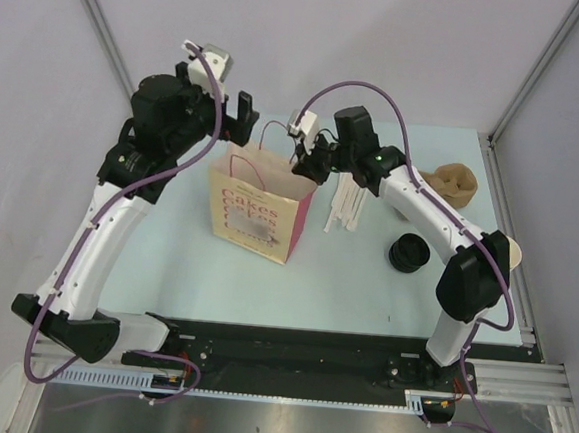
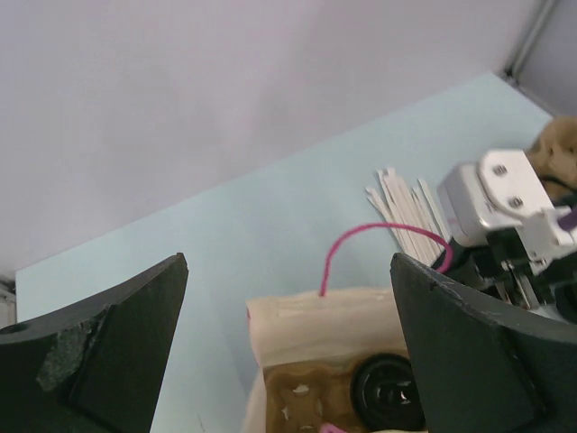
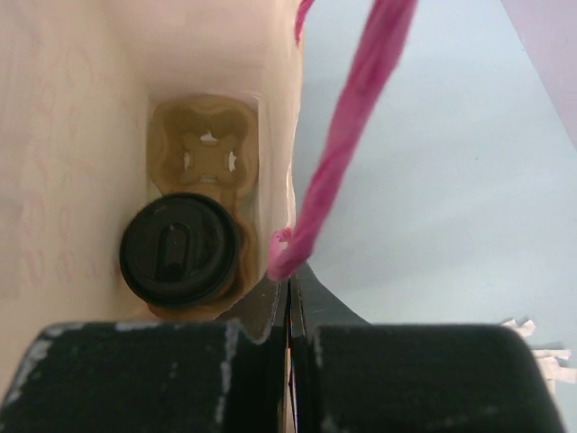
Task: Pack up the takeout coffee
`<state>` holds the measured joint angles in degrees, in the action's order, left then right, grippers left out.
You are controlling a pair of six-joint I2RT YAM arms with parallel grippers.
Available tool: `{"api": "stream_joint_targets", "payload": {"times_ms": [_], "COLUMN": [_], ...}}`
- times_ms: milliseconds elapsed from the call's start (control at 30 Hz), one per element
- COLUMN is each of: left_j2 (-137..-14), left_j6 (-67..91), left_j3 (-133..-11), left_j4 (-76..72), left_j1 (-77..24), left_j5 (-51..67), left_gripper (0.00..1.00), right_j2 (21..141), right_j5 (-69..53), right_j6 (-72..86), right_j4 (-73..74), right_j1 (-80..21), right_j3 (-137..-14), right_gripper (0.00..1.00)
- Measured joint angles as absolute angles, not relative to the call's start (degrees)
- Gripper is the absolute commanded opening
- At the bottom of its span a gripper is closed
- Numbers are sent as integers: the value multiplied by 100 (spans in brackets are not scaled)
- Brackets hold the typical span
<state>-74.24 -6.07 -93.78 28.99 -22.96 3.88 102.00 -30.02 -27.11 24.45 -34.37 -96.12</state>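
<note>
The top camera looks steeply down from the near side onto the whole pale blue table (image 1: 364, 293). Both wrist cameras hang close over the pink-handled cream paper bag (image 1: 255, 214), sharing the black-lidded takeout coffee cup (image 3: 180, 248) inside.

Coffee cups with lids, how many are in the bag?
1: the takeout coffee sits in a carrier slot inside the paper bag. Bag walls may hide others.

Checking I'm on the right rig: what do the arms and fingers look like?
The left arm and right arm both have white links, black joints and a purple cable alongside. A green light shows on the right one. The fingers are black, blocky and scuffed.
</note>
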Motion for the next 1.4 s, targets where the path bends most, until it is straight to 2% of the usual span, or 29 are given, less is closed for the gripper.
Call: {"api": "stream_joint_targets", "payload": {"times_ms": [333, 400, 633, 700, 767, 967, 1067, 1400], "left_j2": [-7422, -7413, -7404, -7397, -7397, -7400, -7400, -7430], "left_j6": [-16, 10, 204, 305, 381, 567, 617, 847], "left_j3": [-9529, -9465, -9212, -9120, -9030, -8871, -8838, -8759], "left_j4": [2751, 2753, 2847, 2893, 2947, 3146, 3183, 3264], "left_j1": [-1881, -1841, -1503, -1308, -1118, -749, -611, -84], "left_j5": [-93, -115, -82, 3, 75, 344, 475, 797], "left_gripper": [100, 100, 99, 99, 99, 99, 99, 100], "right_j2": [10344, 10414, 10556, 10556, 10556, 10556, 10556, 10158], "right_j5": [-2965, -2915, -2768, -2753, -2744, -2742, -2742, -2626], "right_j6": [-2827, -2842, -2851, -2818, -2766, -2591, -2445, -1387], "right_j4": [2596, 2596, 2644, 2676, 2685, 2759, 2880, 2963], "right_j1": [-3395, -3391, -3389, -3387, -3385, -3382, -3380, -2762], "right_j3": [-9955, -10014, -10230, -10307, -10392, -10586, -10853, -11671], "right_gripper": [0, 12, 27, 37, 40, 61, 68, 76]}}
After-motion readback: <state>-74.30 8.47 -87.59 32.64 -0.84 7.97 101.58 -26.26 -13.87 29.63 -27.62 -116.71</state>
